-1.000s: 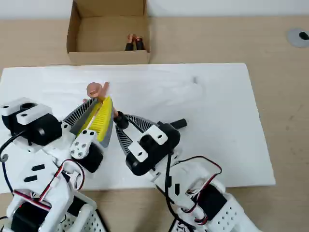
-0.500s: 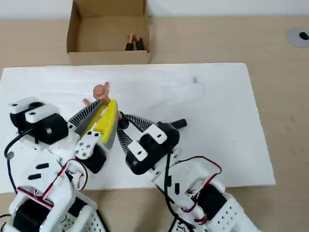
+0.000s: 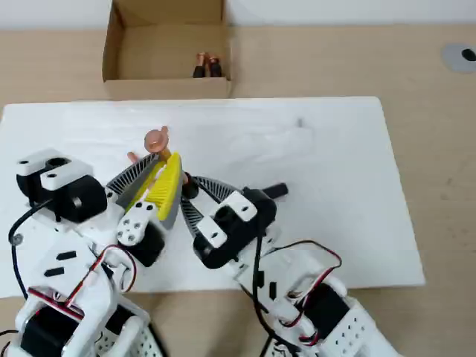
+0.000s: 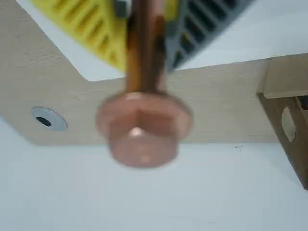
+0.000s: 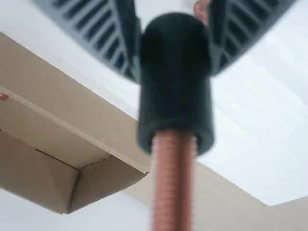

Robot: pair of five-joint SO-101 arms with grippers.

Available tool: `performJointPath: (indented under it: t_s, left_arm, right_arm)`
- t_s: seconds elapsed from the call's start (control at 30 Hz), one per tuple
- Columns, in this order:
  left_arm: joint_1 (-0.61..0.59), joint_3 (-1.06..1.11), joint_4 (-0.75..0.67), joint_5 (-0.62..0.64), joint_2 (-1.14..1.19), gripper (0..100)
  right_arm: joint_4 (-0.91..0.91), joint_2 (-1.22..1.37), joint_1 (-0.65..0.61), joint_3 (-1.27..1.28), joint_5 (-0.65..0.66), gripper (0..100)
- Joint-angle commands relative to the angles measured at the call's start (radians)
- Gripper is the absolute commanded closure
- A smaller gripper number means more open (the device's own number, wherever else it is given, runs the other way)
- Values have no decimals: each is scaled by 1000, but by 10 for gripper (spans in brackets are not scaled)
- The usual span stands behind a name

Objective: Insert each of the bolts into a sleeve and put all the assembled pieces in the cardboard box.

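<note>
My left gripper (image 3: 165,160), with one yellow finger (image 3: 158,186) and one grey, is shut on a copper bolt (image 3: 156,139) whose flanged head points toward the cardboard box (image 3: 111,52). In the left wrist view the bolt (image 4: 143,122) hangs from the gripper (image 4: 147,24). My right gripper (image 3: 186,183) is shut on a black sleeve (image 5: 175,77). The bolt's threaded end (image 5: 172,187) sits in that sleeve. Two assembled pieces (image 3: 206,65) lie inside the box.
Both arms work over a white mat (image 3: 320,163) on a wooden table. A small copper part (image 3: 132,157) lies beside the left gripper, and a short black piece (image 3: 275,191) lies by the right arm. A grey round grommet (image 3: 457,56) sits at the far right.
The left arm has shifted slightly right, carrying the bolt head with it. The right arm has stayed in place with the sleeve.
</note>
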Motion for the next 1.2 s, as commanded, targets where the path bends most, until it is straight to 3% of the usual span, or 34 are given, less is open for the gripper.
performJointPath:
  t_s: [0.0,0.6,1.03,1.17]
  left_arm:
    - [23,0,-8,-64,10,994]
    - [29,31,2,-104,12,993]
    - [32,-72,192,-104,12,989]
    - [34,-143,288,-100,13,929]
  right_arm:
    - [-26,-15,-12,-15,5,987]
    - [-25,-15,-1,-13,5,988]
    - [-25,-15,71,-15,5,988]
    - [-26,-15,71,-16,5,989]
